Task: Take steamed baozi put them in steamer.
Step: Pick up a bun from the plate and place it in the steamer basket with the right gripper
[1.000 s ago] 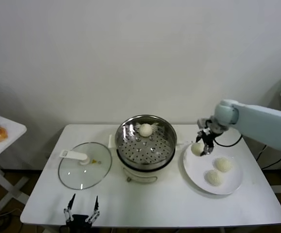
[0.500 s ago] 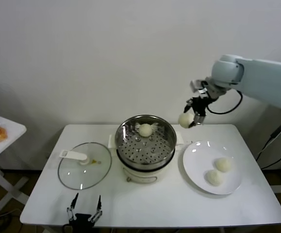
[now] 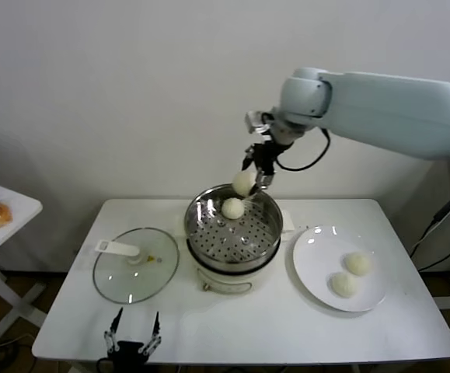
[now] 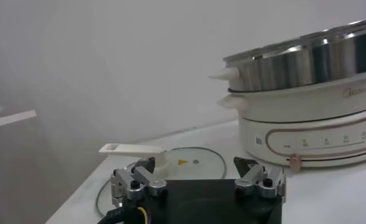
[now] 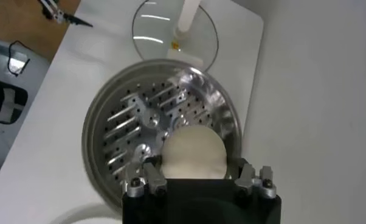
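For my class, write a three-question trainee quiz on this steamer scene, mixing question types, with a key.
1. True or false: the right gripper holds a baozi above the steamer.
2. How many baozi lie on the plate?
A) one B) two C) four
3. Fill in: the glass lid lies on the table on the steamer's ____ side, by the robot's reckoning.

Key: 1 true. 2 B: two, and. 3 left, near the idle, open left gripper.
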### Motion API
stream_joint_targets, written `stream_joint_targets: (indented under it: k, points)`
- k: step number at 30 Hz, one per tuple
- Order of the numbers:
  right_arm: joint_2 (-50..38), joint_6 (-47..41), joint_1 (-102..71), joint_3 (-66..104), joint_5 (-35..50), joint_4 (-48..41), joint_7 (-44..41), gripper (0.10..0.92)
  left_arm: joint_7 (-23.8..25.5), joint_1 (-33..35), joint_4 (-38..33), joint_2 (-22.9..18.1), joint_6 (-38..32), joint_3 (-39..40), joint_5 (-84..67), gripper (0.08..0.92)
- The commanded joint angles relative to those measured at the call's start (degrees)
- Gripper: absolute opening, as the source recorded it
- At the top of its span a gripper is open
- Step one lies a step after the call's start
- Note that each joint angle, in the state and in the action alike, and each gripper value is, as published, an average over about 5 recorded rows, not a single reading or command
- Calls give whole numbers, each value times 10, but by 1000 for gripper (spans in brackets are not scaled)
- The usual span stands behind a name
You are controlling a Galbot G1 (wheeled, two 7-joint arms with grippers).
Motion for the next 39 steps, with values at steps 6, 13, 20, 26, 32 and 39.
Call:
stream_joint_targets:
  k: [6,13,20,26,32,39]
  points:
    - [104,-22,-108,41,-48,-66,26,712,0,-1,2,-3,-1,-1,0,823]
    - [130,-21,-149,41,-74,-105,25,712,0,-1,0,-4,-1,-3,-1,823]
    - [144,-20,-180,37,-92,-128,24,712,0,0,-2,-4,-1,-4,-1,823]
    - [150,-19,-192,33,-105,-121,22,712,1,0,0,-4,-1,-6,-1,823]
    - [157,-17,-196,29,-116,-127,23,712,1,-2,1,-5,-1,-5,-1,823]
    - [160,-13,-198,25,-122,-138,22,712,0,-2,2,-5,-2,-6,-1,823]
